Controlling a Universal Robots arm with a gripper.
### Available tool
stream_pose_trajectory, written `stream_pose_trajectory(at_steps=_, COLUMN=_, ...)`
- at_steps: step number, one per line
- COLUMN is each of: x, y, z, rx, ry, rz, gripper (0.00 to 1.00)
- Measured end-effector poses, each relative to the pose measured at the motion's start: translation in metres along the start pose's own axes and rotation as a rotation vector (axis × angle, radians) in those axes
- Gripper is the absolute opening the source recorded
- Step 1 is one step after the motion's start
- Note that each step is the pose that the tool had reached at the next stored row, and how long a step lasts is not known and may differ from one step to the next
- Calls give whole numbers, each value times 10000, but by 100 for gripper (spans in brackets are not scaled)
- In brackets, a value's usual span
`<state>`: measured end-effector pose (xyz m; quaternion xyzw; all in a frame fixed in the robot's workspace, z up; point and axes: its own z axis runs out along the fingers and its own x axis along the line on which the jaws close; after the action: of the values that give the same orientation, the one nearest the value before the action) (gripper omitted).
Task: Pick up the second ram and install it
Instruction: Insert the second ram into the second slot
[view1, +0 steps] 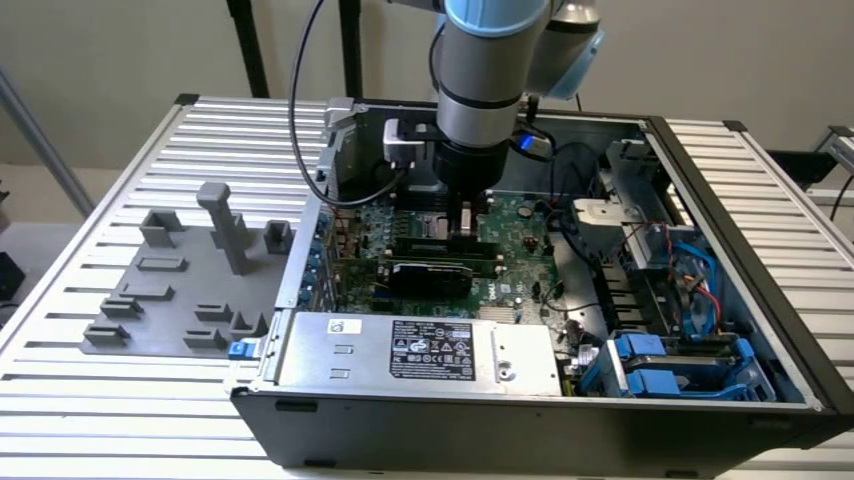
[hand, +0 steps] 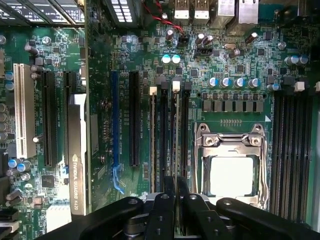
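My gripper (view1: 461, 212) reaches down into the open computer case, over the green motherboard (view1: 514, 225). In the wrist view its two black fingers (hand: 169, 187) are shut on the second ram (hand: 175, 135). The ram is a thin stick seen edge-on, lined up along a memory slot beside the CPU socket (hand: 231, 170). I cannot tell whether it is fully seated. Another thin stick (hand: 152, 135) stands edge-on two slots over from it.
A black expansion card (hand: 75, 165) stands in a slot farther from the socket. Free memory slots (hand: 290, 150) lie on the socket's other side. The case (view1: 534, 430) holds a silver power supply (view1: 414, 350) and blue drive bays (view1: 667, 365). A grey fixture tray (view1: 187, 290) lies at the exterior view's left.
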<state>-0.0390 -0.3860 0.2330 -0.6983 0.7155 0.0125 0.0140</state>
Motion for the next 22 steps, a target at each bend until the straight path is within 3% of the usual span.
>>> stream_pose_trajectory(at_steps=14, x=-23, y=5, z=31, rx=-12, ry=14, rz=-17, gripper=13)
stream_pose_trajectory(at_steps=22, x=-22, y=13, z=47, rx=-27, ry=53, rz=-62, gripper=13)
